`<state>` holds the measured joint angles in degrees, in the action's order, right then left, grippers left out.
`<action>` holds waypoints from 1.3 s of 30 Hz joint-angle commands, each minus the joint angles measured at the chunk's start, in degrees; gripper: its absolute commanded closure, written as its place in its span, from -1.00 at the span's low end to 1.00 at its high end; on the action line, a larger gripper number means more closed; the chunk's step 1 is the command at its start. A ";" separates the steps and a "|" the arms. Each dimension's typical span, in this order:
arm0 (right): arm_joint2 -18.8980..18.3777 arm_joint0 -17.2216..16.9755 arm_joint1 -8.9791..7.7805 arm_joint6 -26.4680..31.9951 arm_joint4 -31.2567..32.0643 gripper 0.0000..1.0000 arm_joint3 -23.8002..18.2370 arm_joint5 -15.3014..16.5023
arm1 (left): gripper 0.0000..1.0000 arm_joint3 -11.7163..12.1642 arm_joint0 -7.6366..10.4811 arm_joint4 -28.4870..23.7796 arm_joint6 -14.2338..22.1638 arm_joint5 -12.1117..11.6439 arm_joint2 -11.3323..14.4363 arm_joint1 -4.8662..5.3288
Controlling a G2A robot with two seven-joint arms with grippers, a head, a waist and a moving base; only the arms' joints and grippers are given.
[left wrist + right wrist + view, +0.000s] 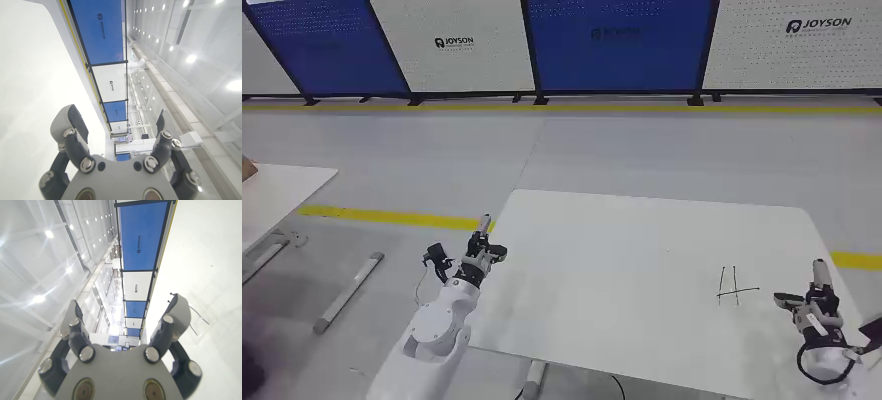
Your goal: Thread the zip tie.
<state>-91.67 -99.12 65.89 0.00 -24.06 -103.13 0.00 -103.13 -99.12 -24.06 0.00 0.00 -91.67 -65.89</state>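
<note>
Top view: a white table (642,280) is seen from above, and thin black zip ties (734,285) are laid flat on it near its right edge, toward the near right corner. Two of the ties are laid side by side, pointing away from the robot, and a third is laid across them at their near ends; whether the strips touch one another cannot be told. The right gripper (800,285) is held at the right edge of the table, just beside the ties and apart from them. In the right wrist view the right gripper (124,302) is shown released, its jaws spread wide, and the zip ties (197,314) are seen lying on the table (208,256) just past one jaw. The left gripper (487,240) is held at the left edge of the table, well apart from the ties. In the left wrist view the left gripper (117,113) is likewise shown released, its jaws parted, with the table (28,75) alongside it. Beyond the far edge of the table, blue and white panels (622,45) are stood in a row, and a yellow line (542,106) is marked on the floor at their foot.
</note>
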 commanded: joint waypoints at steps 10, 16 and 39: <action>-4.20 -0.01 -0.77 13.59 2.73 -1.00 0.25 2.95 | -1.00 0.00 0.00 0.00 0.00 0.00 0.00 0.00; -9.71 4.20 -2.40 31.34 4.06 -1.00 -0.16 -1.77 | -1.00 0.00 0.00 0.00 0.00 0.00 0.00 0.00; -11.13 14.39 -4.97 62.27 3.89 -1.00 8.18 -5.06 | -1.00 0.00 0.00 0.00 0.00 0.00 0.00 0.00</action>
<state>-102.33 -86.37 61.23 58.53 -20.74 -96.02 -4.35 -103.13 -99.12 -24.06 0.00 0.00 -91.67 -65.89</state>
